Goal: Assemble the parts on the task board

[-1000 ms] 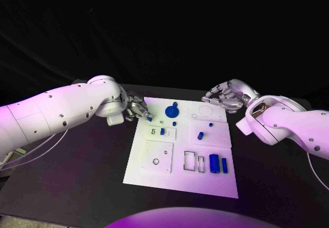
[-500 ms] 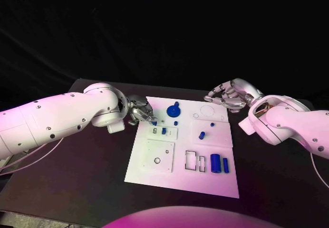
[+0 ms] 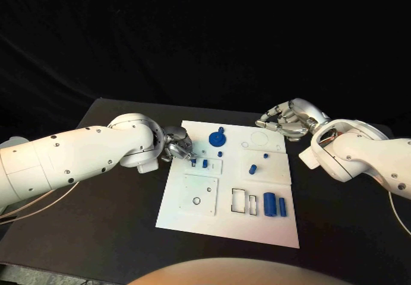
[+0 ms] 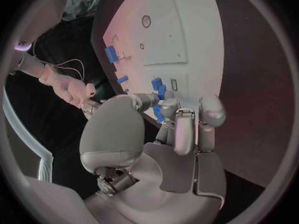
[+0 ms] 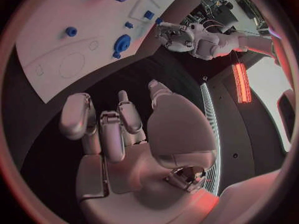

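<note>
Black table carries the board, where several parts lie loose, so most assembly seems left. Left hand pinches a small part over the board's edge; right hand, beyond the board's far corner, has empty, curled fingers.

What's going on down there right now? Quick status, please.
Left hand at the task board far left edge, fingertips on a small blue part. Right hand off the far right corner, holding nothing. Nothing in the way.
</note>
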Robot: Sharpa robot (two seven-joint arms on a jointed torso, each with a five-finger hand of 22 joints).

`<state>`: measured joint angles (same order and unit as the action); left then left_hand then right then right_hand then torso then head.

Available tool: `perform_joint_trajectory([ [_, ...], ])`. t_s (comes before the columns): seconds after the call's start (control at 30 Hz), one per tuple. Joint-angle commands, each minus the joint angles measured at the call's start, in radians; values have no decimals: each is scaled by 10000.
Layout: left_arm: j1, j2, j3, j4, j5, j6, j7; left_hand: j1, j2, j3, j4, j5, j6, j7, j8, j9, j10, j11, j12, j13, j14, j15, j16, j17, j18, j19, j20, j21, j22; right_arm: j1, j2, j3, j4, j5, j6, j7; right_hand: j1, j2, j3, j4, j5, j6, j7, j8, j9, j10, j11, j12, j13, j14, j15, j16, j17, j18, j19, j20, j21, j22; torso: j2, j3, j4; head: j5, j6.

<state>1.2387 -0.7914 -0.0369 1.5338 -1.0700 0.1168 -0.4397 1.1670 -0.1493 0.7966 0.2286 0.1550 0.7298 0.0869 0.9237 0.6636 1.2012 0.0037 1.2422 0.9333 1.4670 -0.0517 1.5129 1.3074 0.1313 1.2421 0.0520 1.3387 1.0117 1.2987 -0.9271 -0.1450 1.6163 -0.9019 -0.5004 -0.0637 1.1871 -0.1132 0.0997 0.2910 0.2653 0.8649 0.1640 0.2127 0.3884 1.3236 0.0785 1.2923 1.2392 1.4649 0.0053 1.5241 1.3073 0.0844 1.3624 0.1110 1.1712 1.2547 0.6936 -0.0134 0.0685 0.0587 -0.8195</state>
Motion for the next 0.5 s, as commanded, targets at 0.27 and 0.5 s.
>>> perform_joint_trajectory([
  [0.27, -51, 175, -41, -85, -1062, 395, -287, -18, -129, 1627, -1540, 56, 169, -114, 44, 3, 114, -28, 48, 47, 655, -64, 51, 1291, -186, 82, 13, 41, 17, -7, 9, 1, 2, -83, 101, 35, 35, 69, -80, 15, -27, -63, -33, 56, 12, -50, -12, 40, 7, 758, -21, -52, 1391, 112, 18, -40, -67, -6, -4, 7, 0, 17, -36],
  [0.5, -91, 253, -52, -128, -1204, 387, -280, -18, -129, 1627, -1540, 56, 169, -114, 44, 3, 114, -28, 48, 47, 655, -64, 51, 1291, -186, 82, 13, 41, 17, -8, 3, 1, 5, -93, 82, 15, 35, 75, -84, 16, -27, -62, -33, 58, 12, -49, -12, 42, 8, 758, -21, -52, 1392, 111, 18, -40, -67, -5, 3, 8, -16, 16, -59],
])
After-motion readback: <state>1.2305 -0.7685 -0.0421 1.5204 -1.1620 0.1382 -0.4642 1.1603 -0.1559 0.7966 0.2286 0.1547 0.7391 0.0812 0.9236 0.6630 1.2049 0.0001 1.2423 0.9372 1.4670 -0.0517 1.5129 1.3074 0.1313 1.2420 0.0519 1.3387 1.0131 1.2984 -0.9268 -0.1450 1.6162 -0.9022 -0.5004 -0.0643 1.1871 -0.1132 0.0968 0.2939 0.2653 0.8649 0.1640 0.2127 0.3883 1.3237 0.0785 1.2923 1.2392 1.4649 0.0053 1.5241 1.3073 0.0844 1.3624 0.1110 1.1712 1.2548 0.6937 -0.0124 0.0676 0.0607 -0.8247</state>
